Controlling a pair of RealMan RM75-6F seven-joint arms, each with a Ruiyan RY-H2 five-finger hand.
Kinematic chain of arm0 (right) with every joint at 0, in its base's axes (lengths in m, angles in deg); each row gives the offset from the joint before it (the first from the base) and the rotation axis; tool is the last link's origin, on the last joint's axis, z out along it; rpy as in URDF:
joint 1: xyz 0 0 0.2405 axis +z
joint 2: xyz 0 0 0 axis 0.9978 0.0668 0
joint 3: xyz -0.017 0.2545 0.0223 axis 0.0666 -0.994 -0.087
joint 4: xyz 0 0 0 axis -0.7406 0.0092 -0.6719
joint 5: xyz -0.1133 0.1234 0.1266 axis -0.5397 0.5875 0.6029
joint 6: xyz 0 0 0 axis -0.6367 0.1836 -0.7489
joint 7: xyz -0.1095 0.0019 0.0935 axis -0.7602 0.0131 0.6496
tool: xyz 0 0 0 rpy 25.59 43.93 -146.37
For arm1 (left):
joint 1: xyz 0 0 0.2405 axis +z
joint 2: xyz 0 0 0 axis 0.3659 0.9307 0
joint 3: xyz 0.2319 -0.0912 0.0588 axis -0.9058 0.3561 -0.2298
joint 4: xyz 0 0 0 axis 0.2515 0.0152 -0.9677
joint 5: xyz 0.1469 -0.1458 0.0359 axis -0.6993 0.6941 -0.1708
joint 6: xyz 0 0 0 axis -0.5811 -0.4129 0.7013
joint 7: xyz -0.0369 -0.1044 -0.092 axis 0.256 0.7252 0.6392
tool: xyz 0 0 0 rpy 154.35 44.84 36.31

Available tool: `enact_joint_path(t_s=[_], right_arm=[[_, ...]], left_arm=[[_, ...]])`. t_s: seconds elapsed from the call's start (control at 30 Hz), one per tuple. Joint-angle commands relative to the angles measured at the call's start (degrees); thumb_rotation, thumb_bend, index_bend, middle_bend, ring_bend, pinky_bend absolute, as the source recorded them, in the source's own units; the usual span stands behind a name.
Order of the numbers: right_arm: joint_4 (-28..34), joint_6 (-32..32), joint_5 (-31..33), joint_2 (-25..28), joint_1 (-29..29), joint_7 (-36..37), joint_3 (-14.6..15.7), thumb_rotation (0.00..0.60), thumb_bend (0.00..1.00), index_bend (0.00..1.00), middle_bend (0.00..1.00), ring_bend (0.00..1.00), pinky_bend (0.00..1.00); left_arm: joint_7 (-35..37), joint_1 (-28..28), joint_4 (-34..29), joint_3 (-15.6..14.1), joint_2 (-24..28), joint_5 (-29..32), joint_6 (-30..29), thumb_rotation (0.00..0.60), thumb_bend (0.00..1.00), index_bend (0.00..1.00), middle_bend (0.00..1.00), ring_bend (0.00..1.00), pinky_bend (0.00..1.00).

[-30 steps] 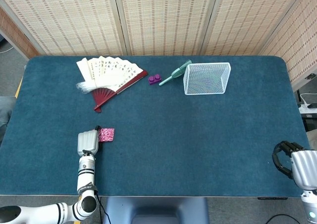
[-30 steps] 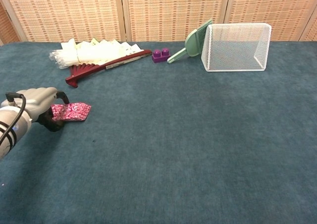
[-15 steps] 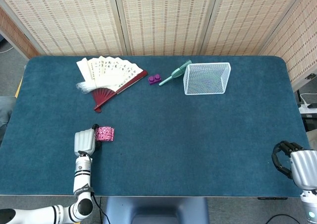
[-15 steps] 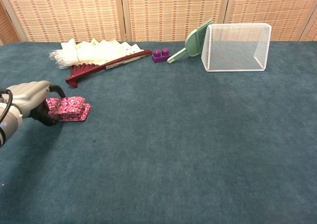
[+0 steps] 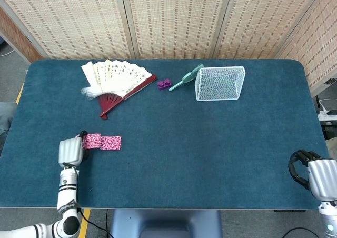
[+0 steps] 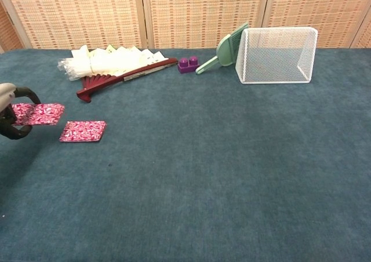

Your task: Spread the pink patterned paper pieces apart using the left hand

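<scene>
Separation is now visible between the two pink papers: a second ago they lay stacked at the left hand (image 5: 71, 151), and since then the hand has drawn one piece off toward the table's left edge. That held paper (image 6: 38, 113) is pinched in the dark fingers (image 6: 13, 131), lifted a little off the cloth in the chest view, while the loose paper (image 6: 83, 131) lies flat just to the right of it, with a narrow gap showing between the two from the chest and their ends nearly meeting from above. Judged from this, the spreading is well begun; what remains is to set the held piece down clear of the other and let go. The right hand (image 5: 309, 170) sits at the table's near right corner, well apart from the papers, fingers curled in around nothing. Farther back from the papers lies the fan (image 5: 117, 80), spread open, then to its right the purple brick (image 5: 164, 84) and green scoop (image 5: 186, 78), the scoop touching the wire basket (image 5: 220, 83) that lies tipped on its side.
</scene>
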Motion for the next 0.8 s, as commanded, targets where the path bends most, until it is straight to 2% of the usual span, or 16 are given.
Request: enact_joint_path(t_s=[0.03, 0.17, 0.4, 0.6, 0.8], right_arm=[[0.0, 0.0, 0.1, -0.1, 0.0, -0.2, 0.0, 0.600, 0.46, 0.73, 0.55, 0.59, 0.89], [0.0, 0.3, 0.1, -0.2, 0.1, -0.5, 0.0, 0.600, 0.46, 0.73, 0.55, 0.59, 0.89], [0.1, 0.3, 0.3, -0.2, 0.1, -0.5, 0.0, 0.600, 0.47, 0.73, 0.55, 0.59, 0.89], [0.3, 0.8, 0.3, 0.1, 0.2, -0.3, 0.1, 0.600, 0.46, 0.73, 0.55, 0.59, 0.89], [0.3, 0.5, 0.3, 0.2, 0.1, -0.1, 0.1, 0.600, 0.46, 0.73, 0.55, 0.59, 0.89]], left_arm=[[2.2, 1.6, -0.1, -1.2, 2.2, -1.2, 0.5, 0.600, 0.42, 0.42, 1.00, 1.00, 1.00], [4.7, 2.9, 2.0, -2.4, 3.3, -2.1, 2.3, 0.600, 0.42, 0.42, 1.00, 1.00, 1.00], [7.1, 3.6, 7.6, -2.4, 2.9, -1.5, 5.7, 0.600, 0.42, 0.41, 1.00, 1.00, 1.00], [7.2, 3.8, 10.6, -2.3, 1.3, -1.3, 6.7, 0.600, 0.42, 0.23, 1.00, 1.00, 1.00], [5.9, 3.8, 11.5, -2.1, 0.6, -1.2, 7.0, 0.600, 0.40, 0.12, 1.00, 1.00, 1.00]])
